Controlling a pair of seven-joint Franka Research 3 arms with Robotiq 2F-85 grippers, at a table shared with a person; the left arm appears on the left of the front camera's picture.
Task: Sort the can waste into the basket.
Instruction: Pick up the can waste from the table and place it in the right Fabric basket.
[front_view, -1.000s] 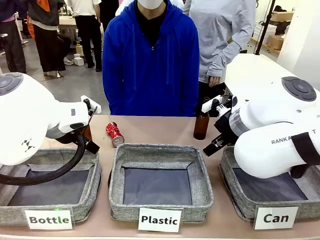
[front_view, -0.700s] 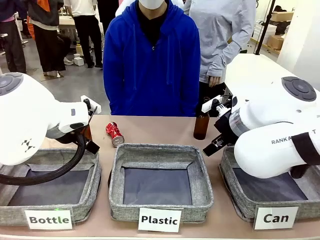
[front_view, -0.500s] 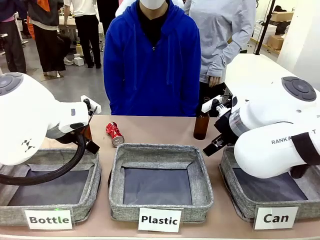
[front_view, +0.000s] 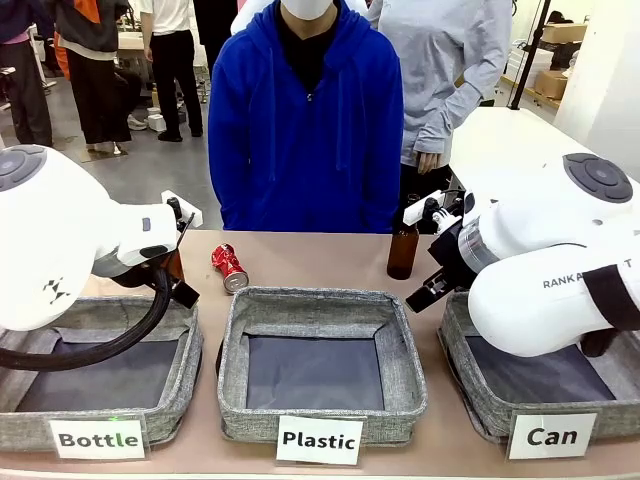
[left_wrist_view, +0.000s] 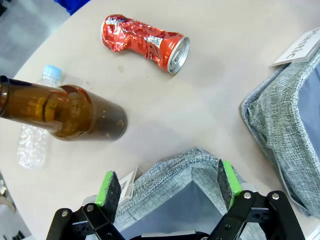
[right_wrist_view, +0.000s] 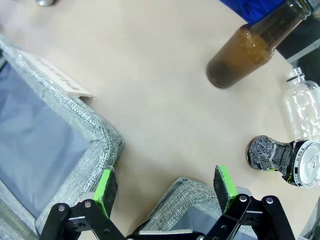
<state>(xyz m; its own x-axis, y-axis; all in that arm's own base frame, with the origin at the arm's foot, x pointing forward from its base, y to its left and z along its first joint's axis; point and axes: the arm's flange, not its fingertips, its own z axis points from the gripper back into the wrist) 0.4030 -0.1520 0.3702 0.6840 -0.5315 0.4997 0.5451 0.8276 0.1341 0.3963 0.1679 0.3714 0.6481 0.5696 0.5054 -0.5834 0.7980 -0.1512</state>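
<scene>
Three grey baskets sit in a row along the near edge of the table (front_view: 330, 250). The Can basket (front_view: 468, 380) is at the near right corner, the Plastic basket (front_view: 320, 302) is in the middle and the Bottle basket (front_view: 188, 365) is at the near left corner. The red can (front_view: 229, 268) is crushed and lies on its side on the table. It is close to the far edge, left of the middle, just behind the far left corner of the Plastic basket. It is not in any basket. In the left wrist view a brown glass bottle (left_wrist_view: 75, 117) stands near the red can, and a clear plastic bottle (left_wrist_view: 37, 135) is just beside that bottle. The left gripper (left_wrist_view: 167, 184) hangs over a corner of a grey basket. Its green pads are far apart and it holds nothing. The dark can (right_wrist_view: 277, 155) is crushed too. It lies on the table just past a corner of the grey basket under the right gripper (right_wrist_view: 165, 184), near a second clear plastic bottle (right_wrist_view: 305, 107). A second brown glass bottle (right_wrist_view: 245, 52) stands a bit farther off. The right gripper is spread wide too and holds nothing. A person in a blue hoodie (front_view: 305, 120) stands at the far edge of the table.
</scene>
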